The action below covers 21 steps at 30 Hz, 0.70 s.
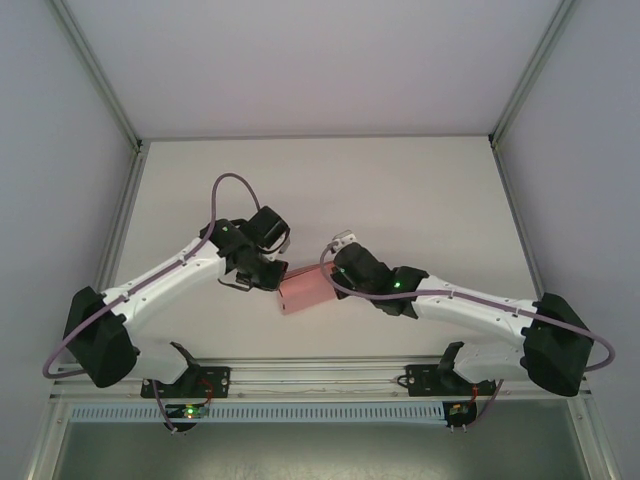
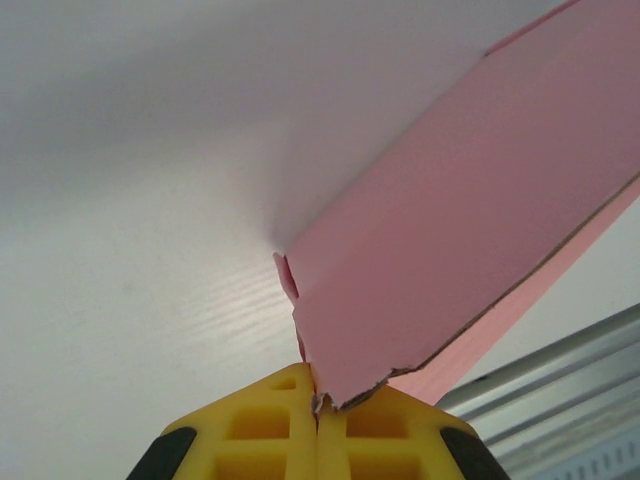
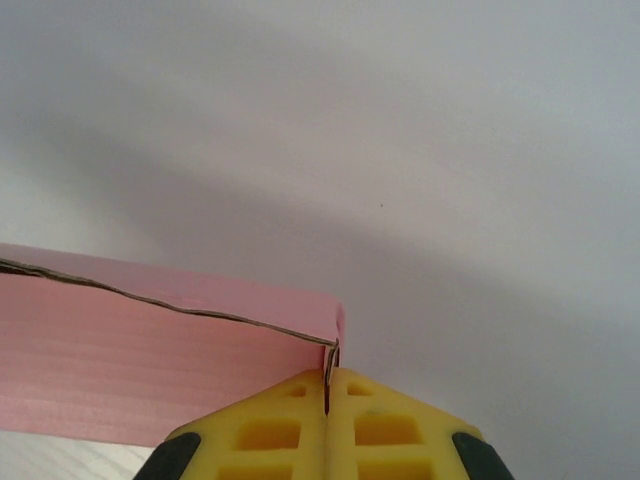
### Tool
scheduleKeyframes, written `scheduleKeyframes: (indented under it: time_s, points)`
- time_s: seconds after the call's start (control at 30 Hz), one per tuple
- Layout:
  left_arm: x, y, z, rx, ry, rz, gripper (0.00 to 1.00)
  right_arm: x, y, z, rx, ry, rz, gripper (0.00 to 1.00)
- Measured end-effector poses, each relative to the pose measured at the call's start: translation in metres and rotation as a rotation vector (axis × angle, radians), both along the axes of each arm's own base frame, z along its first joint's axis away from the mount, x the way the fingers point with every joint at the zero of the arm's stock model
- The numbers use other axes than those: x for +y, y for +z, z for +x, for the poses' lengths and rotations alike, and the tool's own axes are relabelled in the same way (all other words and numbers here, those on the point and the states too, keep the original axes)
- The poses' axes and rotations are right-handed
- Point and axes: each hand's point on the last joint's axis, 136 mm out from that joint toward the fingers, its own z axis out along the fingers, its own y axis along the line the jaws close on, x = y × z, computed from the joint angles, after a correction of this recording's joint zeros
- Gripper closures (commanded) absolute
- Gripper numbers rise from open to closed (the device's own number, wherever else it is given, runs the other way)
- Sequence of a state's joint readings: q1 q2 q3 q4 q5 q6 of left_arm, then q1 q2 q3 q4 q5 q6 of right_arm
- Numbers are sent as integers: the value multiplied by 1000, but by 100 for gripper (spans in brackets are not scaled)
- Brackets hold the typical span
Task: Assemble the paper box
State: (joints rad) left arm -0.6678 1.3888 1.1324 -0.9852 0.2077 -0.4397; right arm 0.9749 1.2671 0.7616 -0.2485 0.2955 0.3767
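The paper box point(image 1: 306, 290) is a pink creased cardboard sheet held between both arms near the table's front middle. My left gripper point(image 1: 268, 270) is at its left end; in the left wrist view its yellow jaws are closed on a torn corner of the paper box point(image 2: 460, 250), the gripper point(image 2: 318, 398) pinching the edge. My right gripper point(image 1: 338, 270) is at the sheet's right end. In the right wrist view that gripper point(image 3: 328, 378) is shut on the thin edge of the paper box point(image 3: 130, 370), which stretches away to the left.
A white table point(image 1: 420, 200) lies beneath, walled by grey panels. An aluminium rail point(image 1: 320, 380) runs along the near edge by the arm bases, and that rail point(image 2: 560, 370) appears at the lower right of the left wrist view.
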Motion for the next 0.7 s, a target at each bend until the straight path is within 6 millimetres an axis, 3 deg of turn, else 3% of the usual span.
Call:
scheduleKeyframes:
  time_s: [0.47, 0.7]
  points:
    - [-10, 3, -2, 268, 289, -183, 100, -4, -2, -7, -105, 10, -162, 100]
    - [-10, 1, -1, 293, 360, -184, 100, -3, -2, -7, -113, 5, -162, 100]
